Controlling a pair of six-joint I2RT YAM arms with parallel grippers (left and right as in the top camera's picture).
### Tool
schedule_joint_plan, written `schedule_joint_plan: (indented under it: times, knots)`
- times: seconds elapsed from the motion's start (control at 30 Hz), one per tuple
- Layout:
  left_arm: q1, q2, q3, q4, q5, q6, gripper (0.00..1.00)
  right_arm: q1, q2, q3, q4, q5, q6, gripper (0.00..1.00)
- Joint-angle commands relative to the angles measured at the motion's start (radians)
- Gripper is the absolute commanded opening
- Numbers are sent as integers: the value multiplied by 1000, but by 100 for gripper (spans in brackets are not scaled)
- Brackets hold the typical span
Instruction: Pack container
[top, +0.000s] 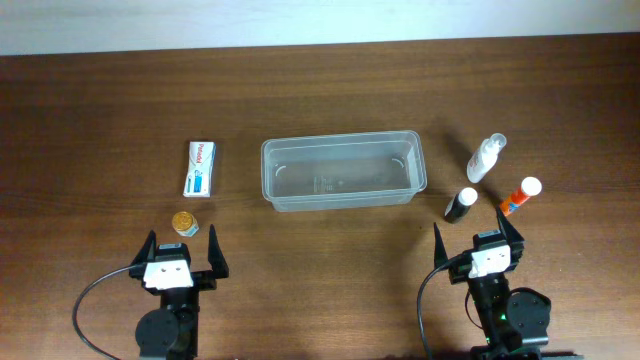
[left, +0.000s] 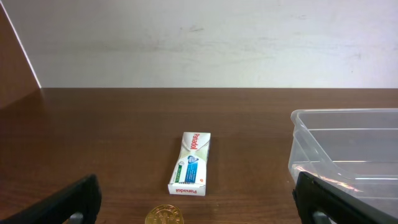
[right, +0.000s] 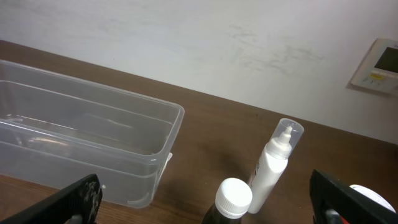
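Light is soft and even here, seemingly from above; my table (top: 330, 90) shows warm brown with a faint sheen. The container (top: 343, 140) picks up pale highlights along its rim, barely any shadow under it. Overhead view is crisp. At my wrists the wall (left: 199, 43) reads bright, slightly grey, while my left fingers (left: 68, 202) and right fingers (right: 74, 199) are dark, blurry.

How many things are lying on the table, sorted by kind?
Bottles: 3 (white spray bottle, dark bottle, orange bottle)
Boxes: 1 (white and blue box)
Jars: 1 (small gold-lidded jar)
Tubs: 1 (clear tub)
Total: 6
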Motion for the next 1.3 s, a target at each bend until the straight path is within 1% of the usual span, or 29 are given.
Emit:
schedule_joint_plan:
  times: [0.0, 1.07, 1.1, 1.27]
  knots:
    - [8, -14, -2, -4, -19, 18, 99, 4, -9, -5, -6, -12, -3, 98]
    - [8, -13, -2, -2, -14, 16, 99, 4, -7, -5, -6, -13, 1, 98]
    - [8, -13, -2, -2, -10, 16, 99, 4, -7, -5, -6, -13, 11, 98]
    - [8, -5, 0, -5, -3, 15, 99, 4, -6, -5, -5, -11, 173, 98]
